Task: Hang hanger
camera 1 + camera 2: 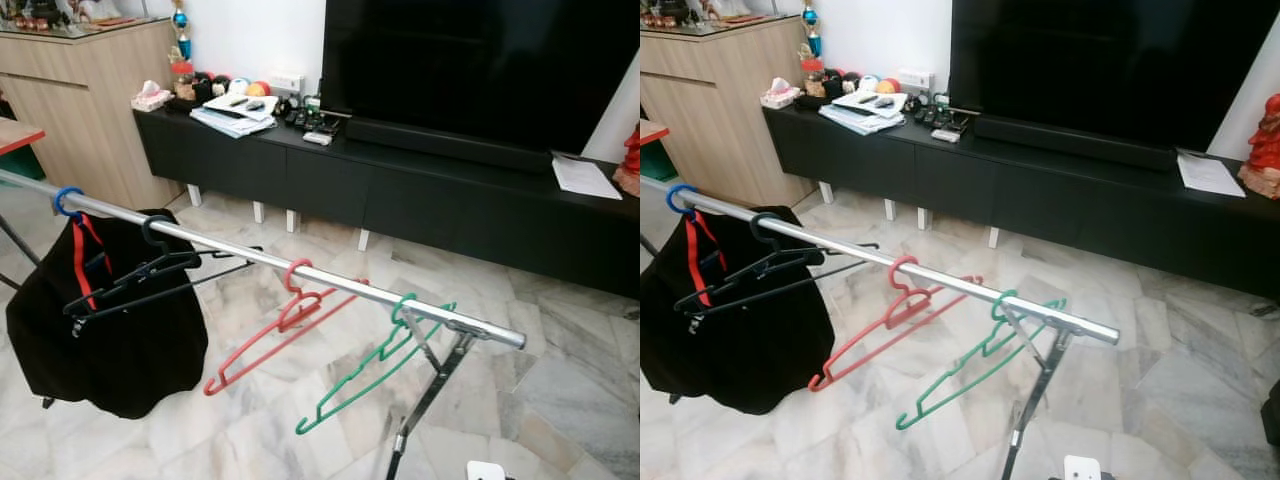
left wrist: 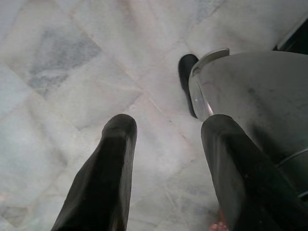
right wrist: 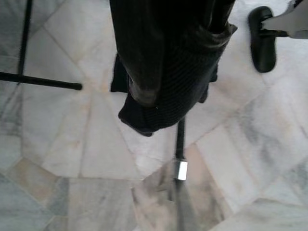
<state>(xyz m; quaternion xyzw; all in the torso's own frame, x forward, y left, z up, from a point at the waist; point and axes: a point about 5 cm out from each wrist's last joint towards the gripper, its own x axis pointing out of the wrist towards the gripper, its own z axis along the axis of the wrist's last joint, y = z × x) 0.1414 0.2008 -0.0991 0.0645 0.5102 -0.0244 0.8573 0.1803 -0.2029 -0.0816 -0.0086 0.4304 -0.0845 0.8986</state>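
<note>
The left claw (image 2: pixel 166 168) hangs low over the marble floor (image 2: pixel 62 72) with its fingers (image 2: pixel 103 178) spread apart and nothing between them. Whether the right claw is spread or clenched I cannot tell — its wrist view looks down past dark cloth (image 3: pixel 168 62) to the floor. High above both claws, the chrome rail (image 1: pixel 300 270) already carries a black hanger (image 1: pixel 140 280) beside the black garment (image 1: pixel 110 340), a red hanger (image 1: pixel 285 325) and a green hanger (image 1: pixel 385 350). The green one sits near the rail's open end — judged from here, a knock from a rising arm could slide it off, or rock the stand on its thin legs
</note>
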